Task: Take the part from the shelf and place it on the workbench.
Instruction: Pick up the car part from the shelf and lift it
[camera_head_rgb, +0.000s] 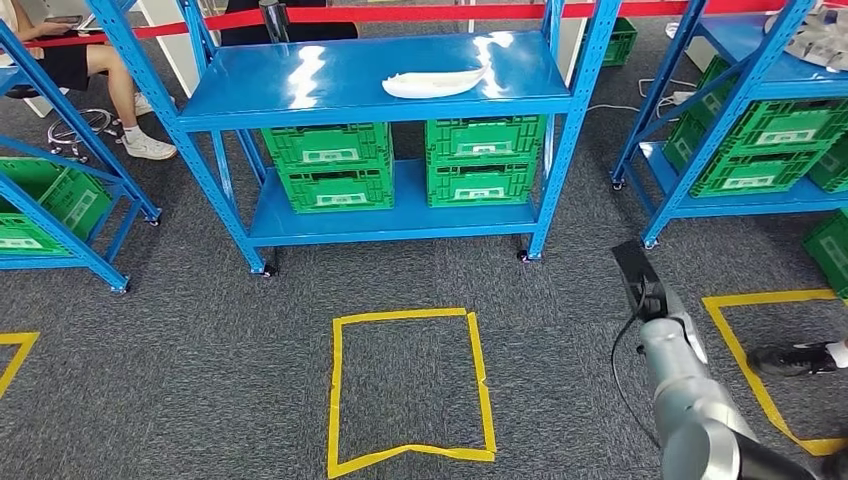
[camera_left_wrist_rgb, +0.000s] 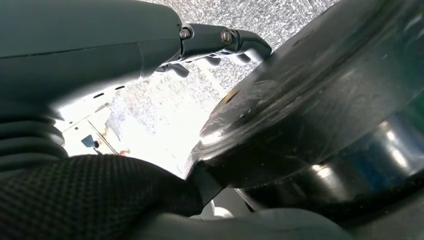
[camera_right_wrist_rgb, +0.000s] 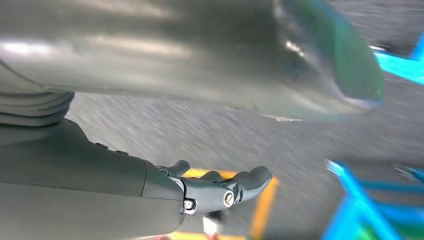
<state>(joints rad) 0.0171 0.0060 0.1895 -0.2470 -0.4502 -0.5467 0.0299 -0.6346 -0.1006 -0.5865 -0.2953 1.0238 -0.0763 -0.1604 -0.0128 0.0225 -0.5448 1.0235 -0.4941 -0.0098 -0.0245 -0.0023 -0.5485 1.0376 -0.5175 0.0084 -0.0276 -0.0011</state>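
Lying on the blue shelf's top level, the white part is resting untouched; both hands are empty, the left hanging, the right moving raised out in front, fingers loosely extended.

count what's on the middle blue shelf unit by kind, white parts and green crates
white part on the top shelf: 1
green crates on the lower shelf, in two stacks: 4
total: 5

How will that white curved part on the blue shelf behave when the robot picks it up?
The white part looks like thin moulded plastic, so probably light and fairly stiff. Its long curved shape may rock or tilt if gripped off-centre. The glossy blue shelf top suggests it could slide when nudged.
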